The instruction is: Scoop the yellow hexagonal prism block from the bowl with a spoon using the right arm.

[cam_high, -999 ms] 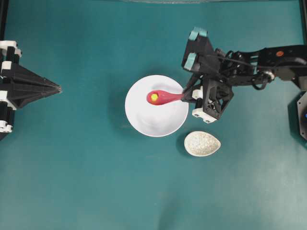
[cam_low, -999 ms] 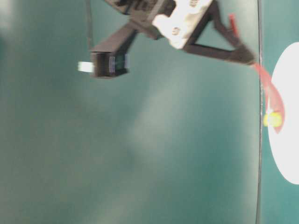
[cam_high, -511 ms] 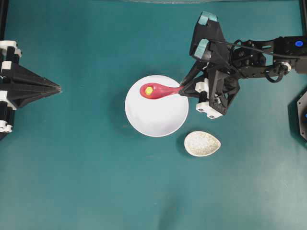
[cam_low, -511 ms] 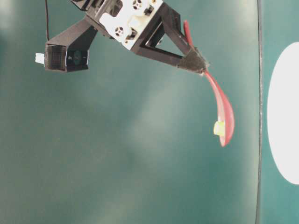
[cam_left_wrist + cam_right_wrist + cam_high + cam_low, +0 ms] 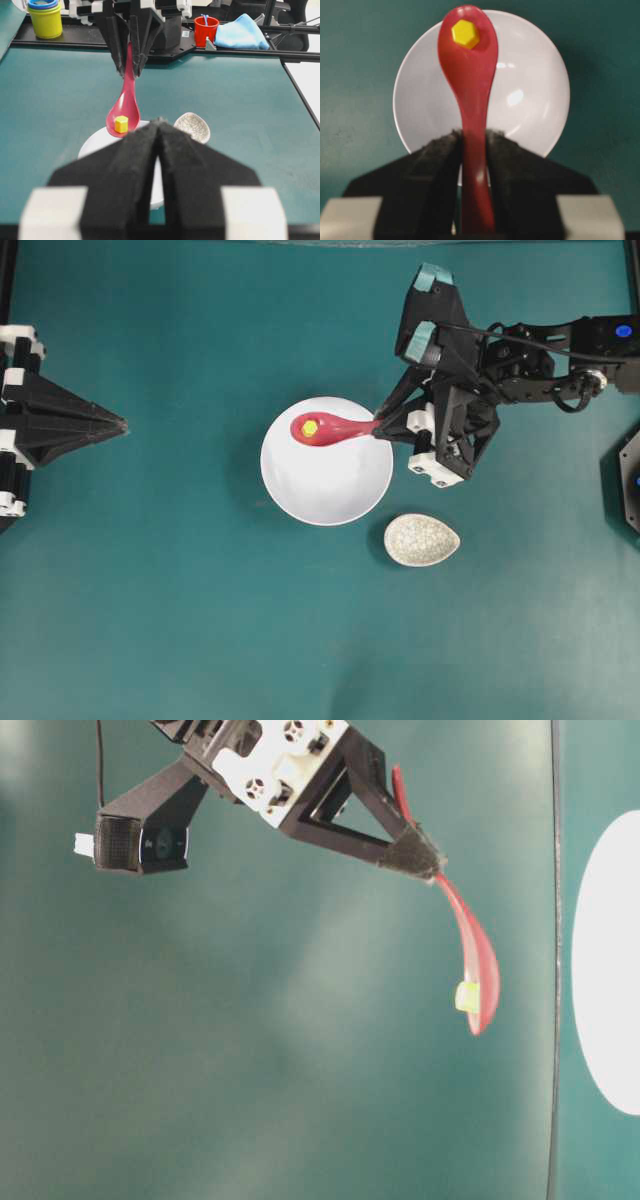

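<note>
Right wrist-mounted view shows the right tool (image 5: 474, 150) clamped on the handle of the spoon (image 5: 470, 75), its two dark fingers pinching the stem from either side so the oval head reaches forward over the bowl (image 5: 535, 95). The yellow hexagonal prism block (image 5: 465, 33) sits inside the spoon's head near its far tip, clear of the bowl's floor. The head looks roughly level, which would keep the small block cupped rather than sliding out. From table level the spoon (image 5: 478, 970) hangs apart from the bowl (image 5: 605, 970), though that view is turned sideways and hard to read. The left tool (image 5: 159, 131) is pressed shut with nothing in it, parked well away at the table (image 5: 180, 620) edge, presumably to leave the right arm (image 5: 540, 365) free room.
</note>
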You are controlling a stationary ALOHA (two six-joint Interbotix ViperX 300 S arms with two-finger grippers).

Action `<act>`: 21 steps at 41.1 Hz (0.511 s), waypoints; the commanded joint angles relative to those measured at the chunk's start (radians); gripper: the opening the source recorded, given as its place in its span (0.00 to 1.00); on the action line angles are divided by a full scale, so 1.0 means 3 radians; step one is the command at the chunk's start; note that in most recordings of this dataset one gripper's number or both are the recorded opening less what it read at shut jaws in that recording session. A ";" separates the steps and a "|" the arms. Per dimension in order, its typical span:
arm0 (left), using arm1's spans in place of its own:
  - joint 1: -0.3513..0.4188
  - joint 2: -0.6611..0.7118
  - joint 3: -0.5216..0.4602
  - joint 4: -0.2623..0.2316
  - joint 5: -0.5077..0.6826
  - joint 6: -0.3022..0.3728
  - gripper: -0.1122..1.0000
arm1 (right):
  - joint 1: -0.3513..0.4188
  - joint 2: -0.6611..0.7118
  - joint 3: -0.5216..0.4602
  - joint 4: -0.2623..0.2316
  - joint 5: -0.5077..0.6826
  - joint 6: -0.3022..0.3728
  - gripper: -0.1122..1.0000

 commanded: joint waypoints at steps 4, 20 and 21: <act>-0.0005 0.0020 -0.0102 0.0000 0.0010 -0.0010 0.13 | 0.0010 -0.0092 -0.0077 -0.0015 -0.0031 -0.0005 0.31; -0.0005 0.0020 -0.0097 0.0005 0.0036 -0.0010 0.13 | 0.0010 -0.0092 -0.0072 -0.0020 -0.0077 -0.0005 0.31; -0.0005 0.0020 -0.0102 0.0000 0.0036 -0.0010 0.13 | 0.0005 -0.0092 -0.0072 -0.0020 -0.0082 -0.0005 0.31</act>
